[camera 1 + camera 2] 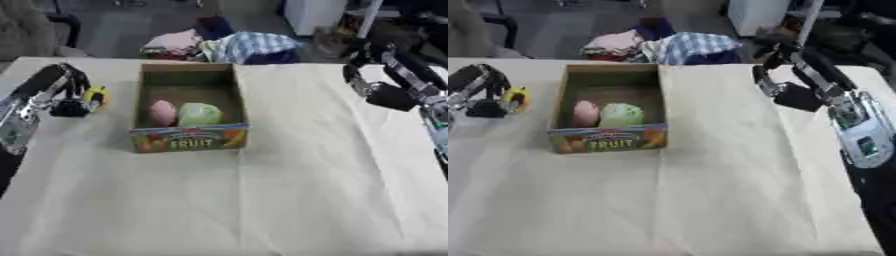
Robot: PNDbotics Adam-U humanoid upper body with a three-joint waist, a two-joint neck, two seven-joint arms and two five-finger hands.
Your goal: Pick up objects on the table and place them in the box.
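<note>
Left hand: fingers curled on yellow item, left of box, orientation unclear. Box: mid table, long axis left-to-right, FRUIT panel facing robot; holds pink item & green item side by side. Right hand: far right; fingers can't tell.

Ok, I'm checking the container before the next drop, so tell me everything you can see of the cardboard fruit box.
The open-topped brown cardboard fruit box stands upright on the cream tablecloth, left of centre. Its front panel is printed in bright colours with the word FRUIT; the inner walls are plain brown. Inside, side by side near the front, lie a pink rounded object and a pale green rounded object. Neither hand touches the box.
</note>
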